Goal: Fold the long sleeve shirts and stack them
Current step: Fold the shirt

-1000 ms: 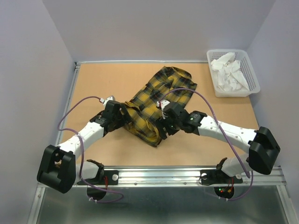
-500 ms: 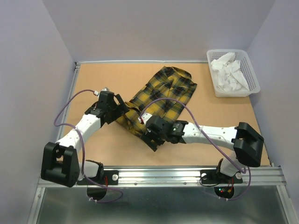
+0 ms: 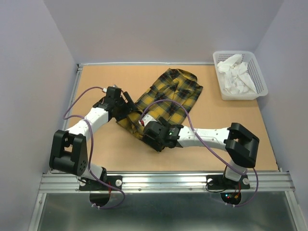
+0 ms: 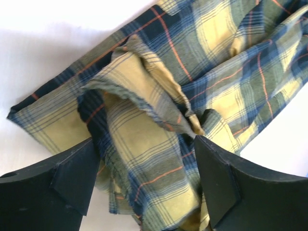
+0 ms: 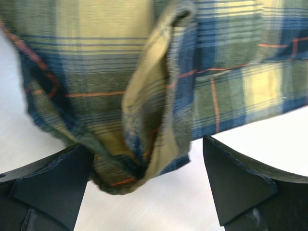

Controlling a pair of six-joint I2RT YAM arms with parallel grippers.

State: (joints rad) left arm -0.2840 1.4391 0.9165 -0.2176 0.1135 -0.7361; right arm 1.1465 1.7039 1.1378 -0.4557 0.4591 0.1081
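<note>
— What do we have on the table [image 3: 101,84]?

— One plaid shirt [image 3: 168,94], bunched, not flat, a little left of the middle. Its long axis runs on a slant from near left to far right. A basket [image 3: 263,82] of white stuff sits well apart at the far right corner.

— Where are we against it?

— Both of us are at its near-left end. Our left gripper [image 3: 127,109] meets the left edge of that end. Our right gripper [image 3: 147,135] is at the nearest tip, coming in from the near side. Neither arm is clearly nearer, and the far-right end lies away from both.

— Jaws?

— Both are spread wide and we hold nothing. In the left wrist view we straddle crumpled cloth, with a raised ridge [image 4: 144,103] just ahead of the fingers. In the right wrist view a loose fold [image 5: 144,110] runs down into the gap, closer to one finger, unpinched.

— So what does the next move turn on?

— We judge it turns on that slant. We would take the near end on both sides, then draw it out across the axis so the shirt lies flat. No neat fold is made yet.
</note>
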